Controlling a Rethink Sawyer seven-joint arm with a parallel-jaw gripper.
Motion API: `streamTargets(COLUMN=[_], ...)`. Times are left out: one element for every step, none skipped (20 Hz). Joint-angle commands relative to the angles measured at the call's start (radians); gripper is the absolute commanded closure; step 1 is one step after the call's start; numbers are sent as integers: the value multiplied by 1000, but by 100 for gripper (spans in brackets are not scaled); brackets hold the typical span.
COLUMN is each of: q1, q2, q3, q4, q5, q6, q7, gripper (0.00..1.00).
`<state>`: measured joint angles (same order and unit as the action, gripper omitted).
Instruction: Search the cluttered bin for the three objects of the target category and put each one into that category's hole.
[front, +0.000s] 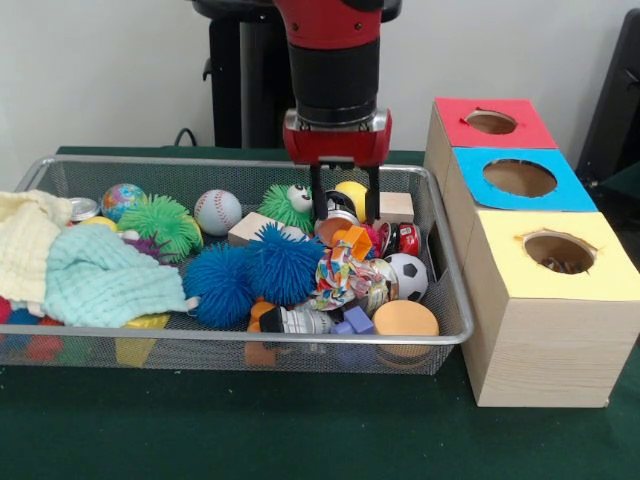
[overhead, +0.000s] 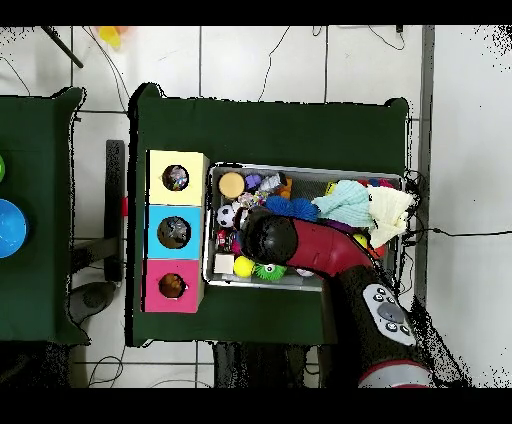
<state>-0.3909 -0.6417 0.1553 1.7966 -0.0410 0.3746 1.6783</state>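
Wire mesh makes up the bin (front: 240, 335), and I have the gripper (front: 344, 205) lowered into its far right part, fingers spread with a clear gap between them. They straddle a round tin-like thing I cannot identify, in front of a yellow ball (front: 352, 193) that sits against the back wall, just beside a wooden block (front: 396, 207).

I don't know the target category for certain. I take balls to be a possible aim. The yellow ball looks smooth, so I expect it to be light, fairly firm and prone to squirting out sideways; I'd close across its widest part, not near the top. The soccer ball (front: 406, 274) near the right wall and the baseball (front: 217, 211) further left would handle much the same. The blue spiky balls (front: 252, 268) and the green one (front: 161, 222) look soft and floppy; there I'd pinch deep into the body, since the spikes alone would slip.

Three boxes stand outside the bin's right wall, with holes in a red top (front: 490, 122), a blue top (front: 519, 178) and a yellow top (front: 559, 252). From overhead the arm covers the fingers, so only the front view shows the opening.
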Motion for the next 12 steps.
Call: streamTargets(q1=[18, 25, 22, 18, 3, -9, -18, -24, -26, -28, -34, -40], q2=[48, 21, 8, -5, -6, 2, 12, 21, 26, 29, 31, 33], q3=[-24, -32, -30, -27, -11, 2, 12, 19, 19, 20, 27, 33], q4=[-95, -99, -100, -100, -93, -89, -86, -85, -85, -84, -81, -77], q5=[21, 27, 31, 36, 40, 42, 42, 42, 39, 39, 40, 41], q6=[-26, 15, 35, 55, 44, 26, 6, -9, -22, -27, -33, -39], q7=[160, 159, 154, 150, 143, 139, 137, 137, 138, 139, 138, 138], gripper=[0, 0, 0, 0, 0, 0, 0, 0, 0, 0, 0, 0])
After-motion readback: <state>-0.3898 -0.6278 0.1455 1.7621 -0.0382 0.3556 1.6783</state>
